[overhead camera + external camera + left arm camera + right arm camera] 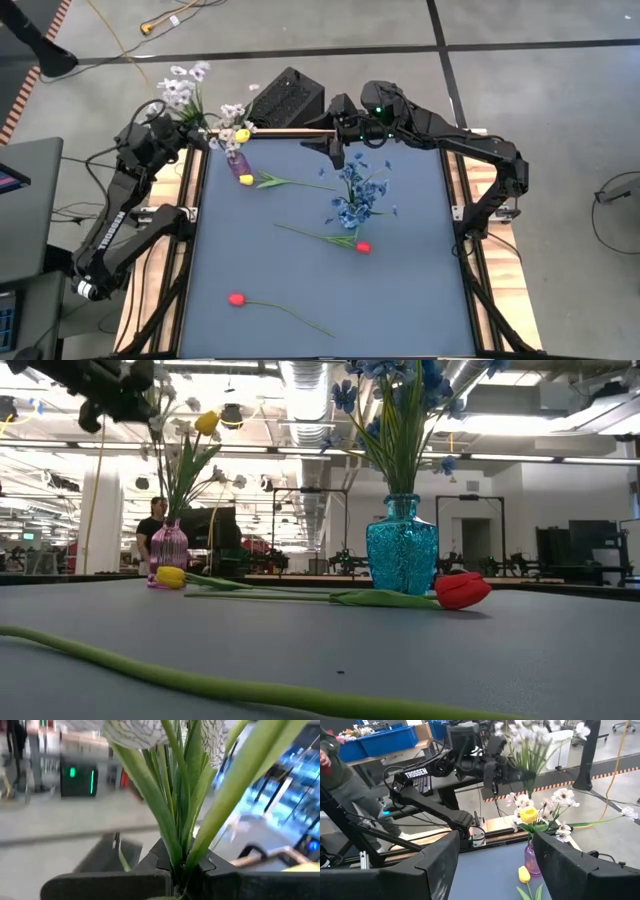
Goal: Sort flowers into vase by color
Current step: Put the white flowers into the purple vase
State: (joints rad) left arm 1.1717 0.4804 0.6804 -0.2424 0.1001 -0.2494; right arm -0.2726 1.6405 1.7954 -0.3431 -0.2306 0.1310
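Observation:
My left gripper (181, 870) is shut on a bunch of white-lavender flowers (186, 86), held up beyond the table's far left corner. A pink vase (240, 162) at the far left holds a yellow flower (528, 814) and white blossoms. Beside it a yellow flower (246, 180) lies flat on the table. A blue vase (401, 556) in the middle holds blue flowers (356, 190). One red tulip (362, 247) lies near the blue vase and another red tulip (236, 298) lies near the front. My right gripper (330, 146) hangs open above the table's far edge, holding nothing. My left gripper pinches the bunch's green stems (176, 851) between its two fingers, low down on the stems. The fingers lie level and across the stems. The bunch stands upright above the fingers (495, 770), blossoms on top, lifted clear of the table.
A black box (290, 97) sits just beyond the table's far edge. Wooden rails (190, 190) run along both sides of the table. A person (152, 530) stands in the room behind. The front right of the table (420, 290) is bare.

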